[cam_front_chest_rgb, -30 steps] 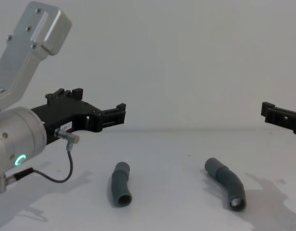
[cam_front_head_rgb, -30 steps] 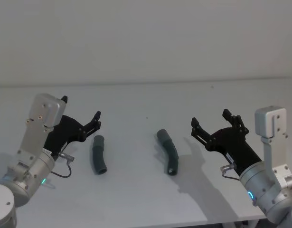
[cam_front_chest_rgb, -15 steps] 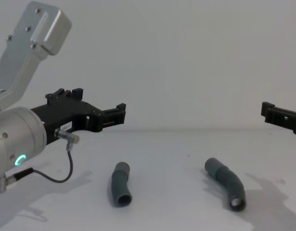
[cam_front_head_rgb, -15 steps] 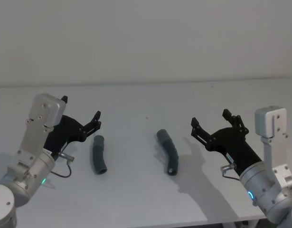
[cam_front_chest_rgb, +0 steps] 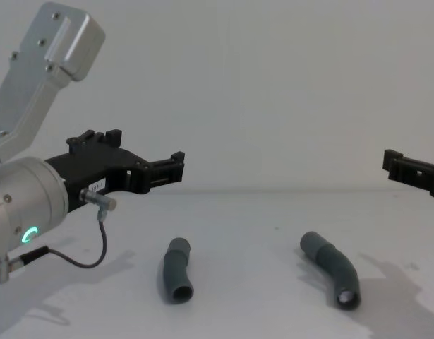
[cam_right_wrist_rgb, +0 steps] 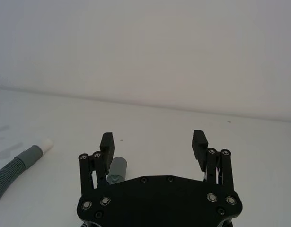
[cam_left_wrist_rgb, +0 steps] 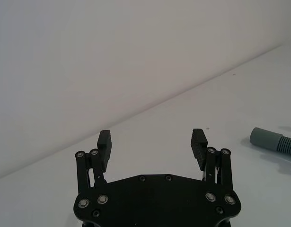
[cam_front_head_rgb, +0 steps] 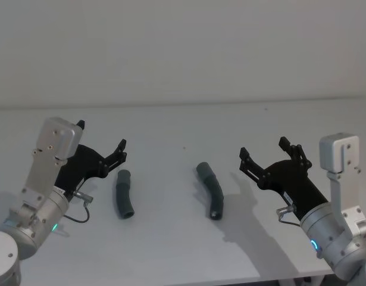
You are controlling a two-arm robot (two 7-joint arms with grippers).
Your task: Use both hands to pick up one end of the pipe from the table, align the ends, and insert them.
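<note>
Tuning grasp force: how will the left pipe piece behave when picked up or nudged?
Left pipe piece lies free; left gripper and right gripper are open. Open near end suggests hollow, probably light. The bend should limit rolling; a nudge may pivot it.

Two bent pipe pieces [cam_front_head_rgb: 124,195], apart

Left gripper [cam_front_head_rgb: 102,134] and right gripper [cam_front_head_rgb: 263,148] hover well apart, jaws spread wide.

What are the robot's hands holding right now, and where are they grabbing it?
Nothing. The left gripper and right gripper hover with jaws open and empty; both bent dark-grey flexible pipe pieces lie untouched on the white table.
</note>
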